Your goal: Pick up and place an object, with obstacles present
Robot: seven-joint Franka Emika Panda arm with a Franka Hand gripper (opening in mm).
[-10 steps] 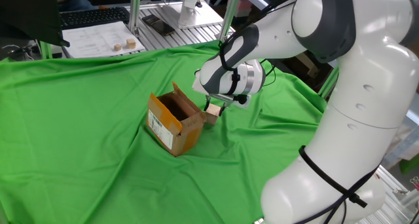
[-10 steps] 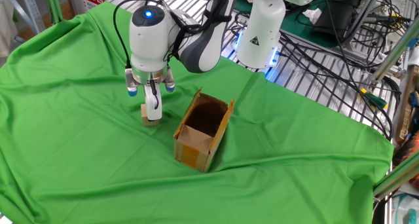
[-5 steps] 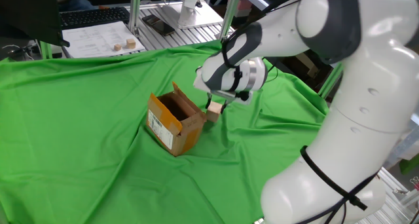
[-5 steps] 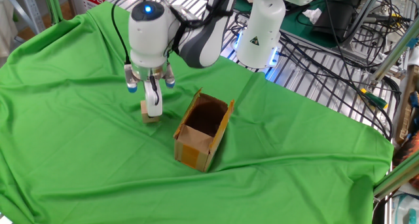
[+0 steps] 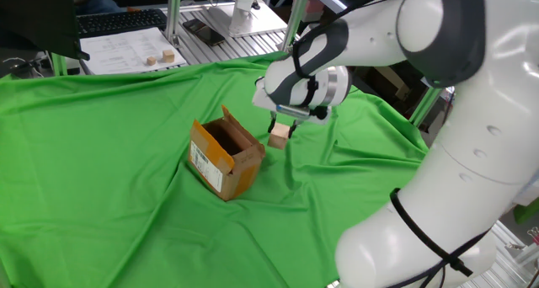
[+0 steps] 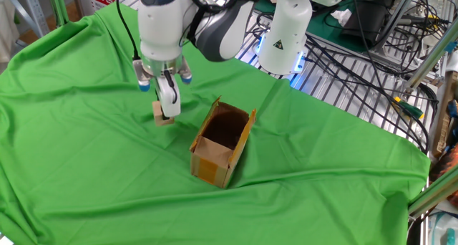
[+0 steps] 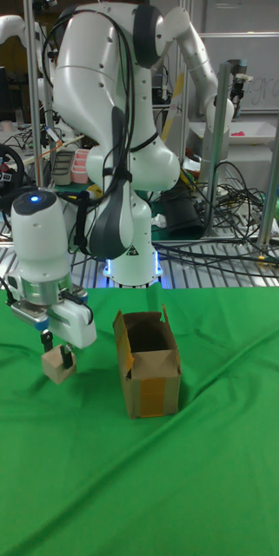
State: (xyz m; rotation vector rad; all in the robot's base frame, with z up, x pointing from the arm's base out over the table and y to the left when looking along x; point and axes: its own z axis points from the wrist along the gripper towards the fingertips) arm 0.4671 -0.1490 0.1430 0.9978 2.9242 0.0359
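The small tan wooden cube [image 5: 279,135] [image 6: 163,114] [image 7: 57,364] hangs a little above the green cloth, with my gripper [image 5: 281,128] [image 6: 166,110] [image 7: 59,356] shut on it. It is just beside the brown cardboard box [image 5: 223,156] [image 6: 222,143] [image 7: 148,361], the obstacle, which stands open-topped with raised flaps and a white label on one side. In the tall fixed view the cube is to the left of the box and apart from it.
A wrinkled green cloth [image 5: 101,178] covers the table. Behind it a metal bench holds papers, a keyboard and two small wooden blocks [image 5: 160,58]. The arm's white base [image 6: 283,37] and cables [image 6: 358,66] stand at the table's far side.
My gripper has risen with the cube in it, lifting it off the cloth beside the box. The box has not moved.
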